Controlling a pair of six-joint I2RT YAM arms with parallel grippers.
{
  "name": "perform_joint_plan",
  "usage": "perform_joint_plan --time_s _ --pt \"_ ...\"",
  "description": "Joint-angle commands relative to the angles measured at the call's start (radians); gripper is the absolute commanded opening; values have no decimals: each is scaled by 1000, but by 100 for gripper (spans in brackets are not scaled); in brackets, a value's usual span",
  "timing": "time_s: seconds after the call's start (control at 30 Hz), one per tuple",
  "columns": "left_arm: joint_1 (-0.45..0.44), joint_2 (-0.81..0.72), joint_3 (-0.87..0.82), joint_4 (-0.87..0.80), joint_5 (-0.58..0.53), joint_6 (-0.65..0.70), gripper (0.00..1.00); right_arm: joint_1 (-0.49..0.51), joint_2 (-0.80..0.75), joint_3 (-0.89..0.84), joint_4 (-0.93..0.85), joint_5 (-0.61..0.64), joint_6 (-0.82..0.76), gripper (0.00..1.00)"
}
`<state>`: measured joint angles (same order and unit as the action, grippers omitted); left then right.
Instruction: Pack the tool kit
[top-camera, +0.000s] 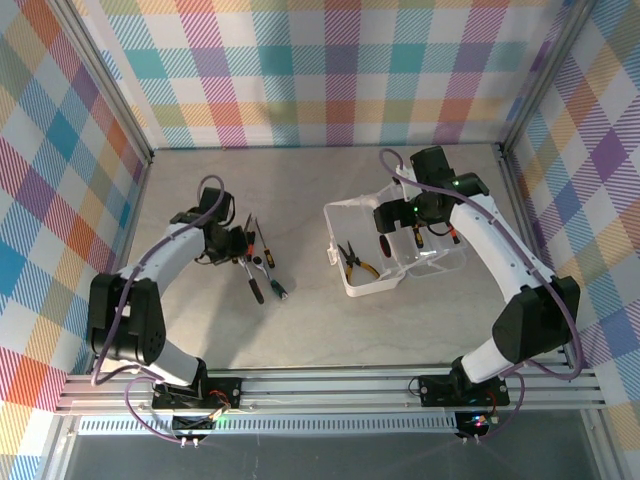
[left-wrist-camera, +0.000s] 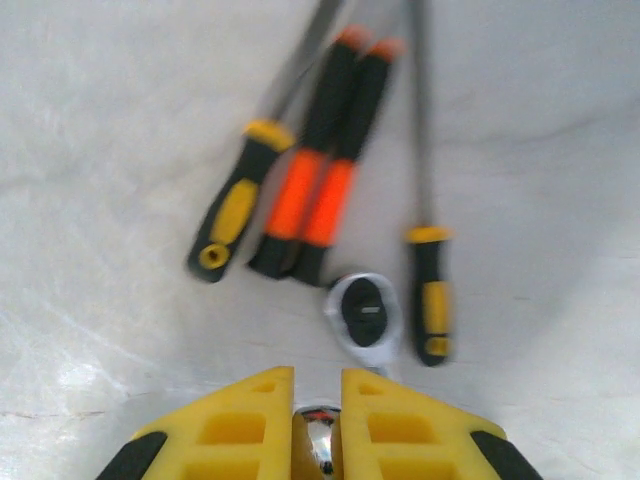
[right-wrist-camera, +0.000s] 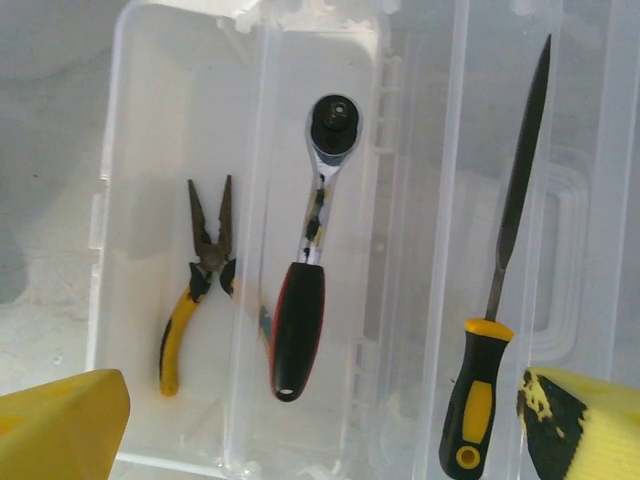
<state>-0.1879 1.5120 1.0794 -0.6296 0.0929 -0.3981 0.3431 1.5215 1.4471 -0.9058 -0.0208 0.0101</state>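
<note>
The pale grey tabletop carries the translucent whitish rectangular plastic case, which lies open toward the right edge. My right end effector hovers over it, fingers spread wide and empty. Left of centre, my left end effector is clamped on the shaft of a chrome ratchet, near the orange-and-black-handled screwdrivers. Inside the case lie a red-and-black-handled ratchet, a yellow-and-black-handled file and small yellow-handled pliers.
</note>
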Motion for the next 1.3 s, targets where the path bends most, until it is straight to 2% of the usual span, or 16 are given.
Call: perform_joint_plan --time_s 0.0,0.2,0.37,0.5,0.67,0.93,1.07,1.13,1.27 --pt "-46 -41 108 -60 56 33 0 21 -44 6 13 -66 -1 99" --pt "-125 18 242 23 173 -13 0 102 -56 9 58 -140 3 99" --pt "-167 101 323 116 244 -59 0 166 -58 -27 177 -288 51 99" --pt "-187 150 368 185 297 -97 0 226 -17 -39 272 -343 97 98" --pt "-206 187 423 225 332 -121 0 299 89 -4 328 -307 136 90" --pt "-217 175 414 260 362 -139 0 366 206 67 381 -255 182 76" --pt "-218 157 386 269 361 -140 0 382 224 89 392 -243 191 57" --pt "-217 151 377 270 362 -140 0 385 226 94 388 -238 192 50" --pt "-219 133 357 301 381 -143 0 386 228 110 359 -223 197 21"
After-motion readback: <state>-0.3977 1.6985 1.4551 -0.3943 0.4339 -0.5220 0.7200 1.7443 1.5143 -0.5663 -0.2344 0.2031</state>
